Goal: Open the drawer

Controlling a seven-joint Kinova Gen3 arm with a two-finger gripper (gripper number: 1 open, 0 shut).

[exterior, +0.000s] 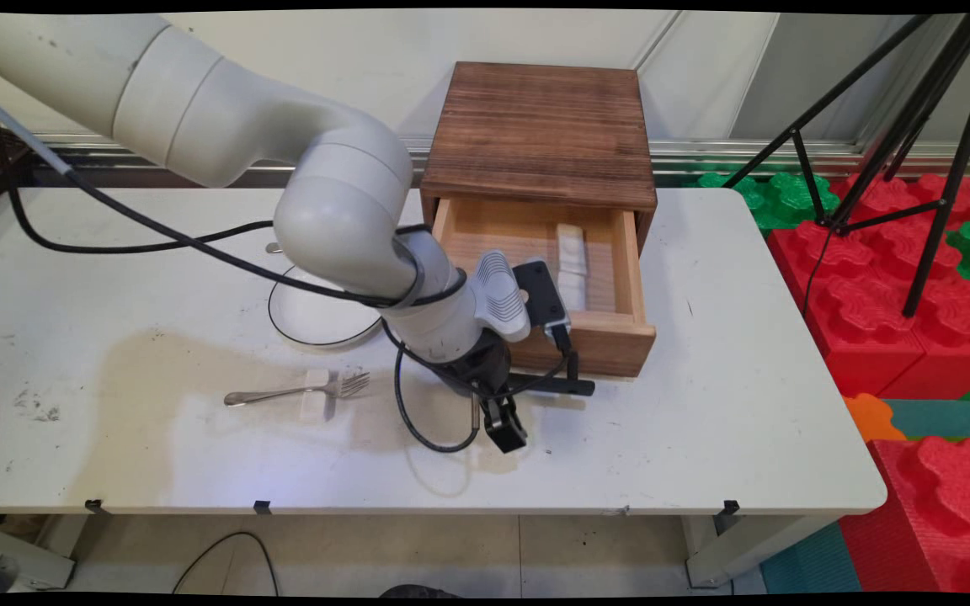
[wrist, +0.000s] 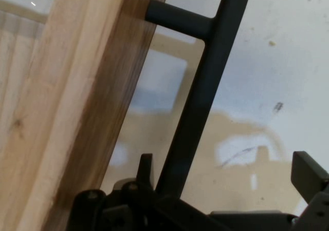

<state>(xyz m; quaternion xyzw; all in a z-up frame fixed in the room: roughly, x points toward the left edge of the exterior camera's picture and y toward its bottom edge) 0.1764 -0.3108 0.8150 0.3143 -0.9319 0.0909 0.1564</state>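
A dark wooden box [exterior: 540,135] stands at the back of the white table, and its pale drawer [exterior: 611,337] is pulled out toward the near side. A white folded item [exterior: 571,257] lies inside the drawer. The drawer's black bar handle [exterior: 556,387] sticks out from its front. My gripper [exterior: 503,429] hangs low over the table just in front of the handle's left end. In the hand view the handle [wrist: 205,87] runs up between the spread fingers of my gripper [wrist: 226,167], close to the left finger [wrist: 145,164]. The gripper is open and not clamped on the bar.
A fork [exterior: 300,391] lies on a small white block [exterior: 315,402] left of the gripper. A white plate [exterior: 317,316] sits behind it, partly under the arm. Red and green foam blocks [exterior: 898,286] and a black tripod [exterior: 914,126] stand off the table's right side.
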